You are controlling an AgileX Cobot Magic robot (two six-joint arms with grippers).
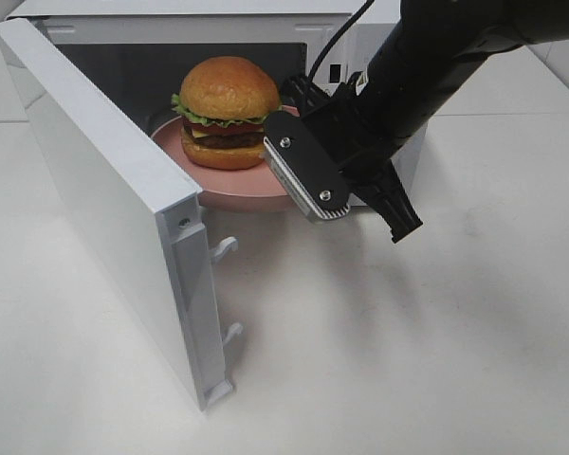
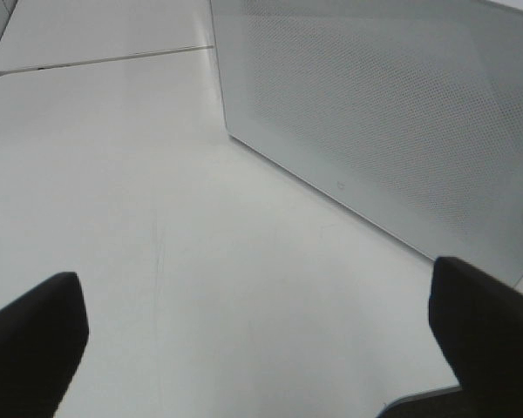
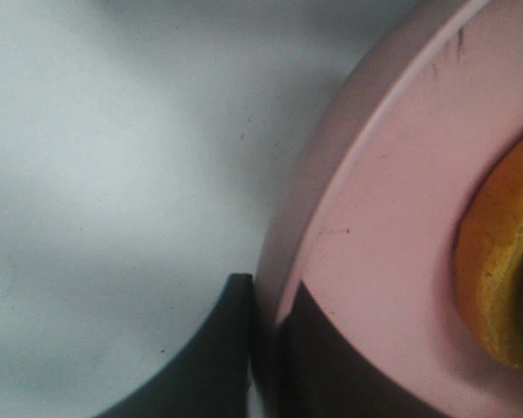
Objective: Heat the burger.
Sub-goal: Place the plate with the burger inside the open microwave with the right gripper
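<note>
The burger, with a golden bun, green lettuce and a dark patty, sits on a round pink plate in the mouth of the open white microwave. The plate's front part sticks out past the opening. My right gripper reaches in from the right and is shut on the plate's rim. In the right wrist view its dark fingers pinch the plate edge, with the burger's bun at the far side. My left gripper is open with nothing between its fingers; it does not show in the exterior high view.
The microwave door swings out wide to the left front, with latch hooks on its free edge. Its perforated outer face stands close ahead of my left gripper. White table lies all around. A black cable runs up from my right gripper, in front of the microwave.
</note>
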